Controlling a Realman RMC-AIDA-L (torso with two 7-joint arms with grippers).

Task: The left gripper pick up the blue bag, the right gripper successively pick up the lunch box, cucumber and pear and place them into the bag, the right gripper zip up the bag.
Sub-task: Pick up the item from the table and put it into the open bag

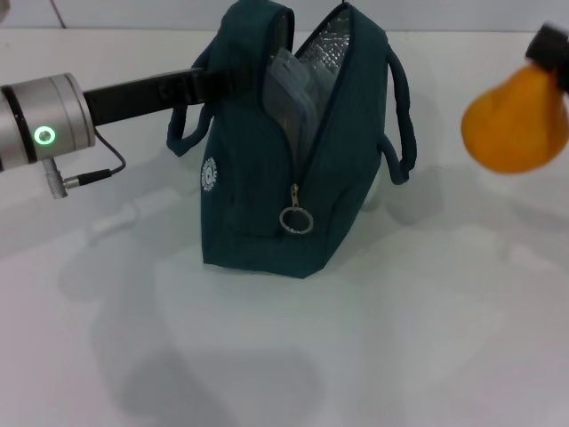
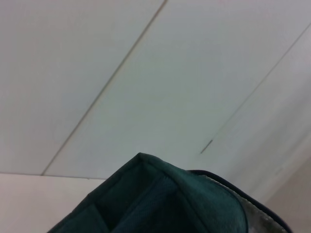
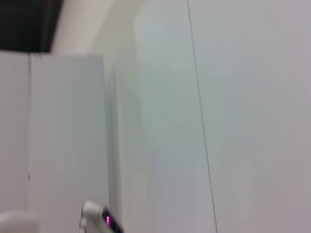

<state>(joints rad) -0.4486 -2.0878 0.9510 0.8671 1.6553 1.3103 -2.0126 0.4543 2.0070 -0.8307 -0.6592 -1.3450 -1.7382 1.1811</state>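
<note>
Our left pincer (image 1: 209, 82) grips the bag (image 1: 267, 178) upright mid-table, mouth agape. Our right pincer (image 1: 553, 44), clenched on the pear (image 1: 516, 120), hangs near the right edge; we should drop it through the gap.

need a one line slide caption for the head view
Left gripper holds the open blue bag upright while the right gripper carries the pear towards it.

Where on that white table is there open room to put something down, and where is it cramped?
The table lies bare in front of the blue bag, and also to its right, beneath the pear held up by the right claw. It is bare at the bag's left too, save for the left claw that holds it.
</note>
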